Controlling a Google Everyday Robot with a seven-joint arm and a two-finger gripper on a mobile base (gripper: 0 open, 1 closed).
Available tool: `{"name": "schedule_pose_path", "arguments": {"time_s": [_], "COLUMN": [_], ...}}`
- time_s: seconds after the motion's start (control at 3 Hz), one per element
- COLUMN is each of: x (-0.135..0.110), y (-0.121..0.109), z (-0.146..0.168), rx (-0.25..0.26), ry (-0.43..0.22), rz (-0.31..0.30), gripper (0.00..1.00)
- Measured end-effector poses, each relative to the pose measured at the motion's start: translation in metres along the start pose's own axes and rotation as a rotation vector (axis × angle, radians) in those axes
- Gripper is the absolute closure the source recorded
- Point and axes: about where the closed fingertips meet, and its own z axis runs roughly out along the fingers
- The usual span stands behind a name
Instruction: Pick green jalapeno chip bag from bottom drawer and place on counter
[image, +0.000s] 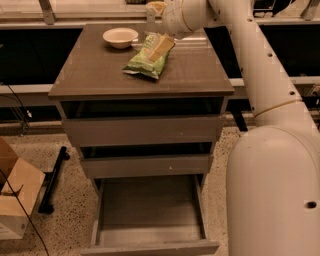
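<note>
The green jalapeno chip bag, lettering unreadable, lies on the counter; pincer near its far end, grip unclear

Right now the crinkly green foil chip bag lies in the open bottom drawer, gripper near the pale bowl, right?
No. Camera view: the chip bag lies on the glossy grey-brown counter, not in the bottom drawer. Gripper is near the bowl.

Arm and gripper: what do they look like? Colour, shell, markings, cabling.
Arm: glossy cream-white, fat rounded tube segments, thin tan seam rings at joints, small dark holes along the shell, no outside cables showing. Gripper, at the frame's top above the counter back edge: pale too, finer detail unclear.
</note>
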Motion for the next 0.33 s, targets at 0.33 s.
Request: {"name": "schedule_pose_path", "arguments": {"time_s": [0.33], "x": [0.0000], "y": [0.0000], "z": [0.0000], "rx": [0.000], "ry": [0.000], "rz": [0.000], "gripper": [0.00]}}
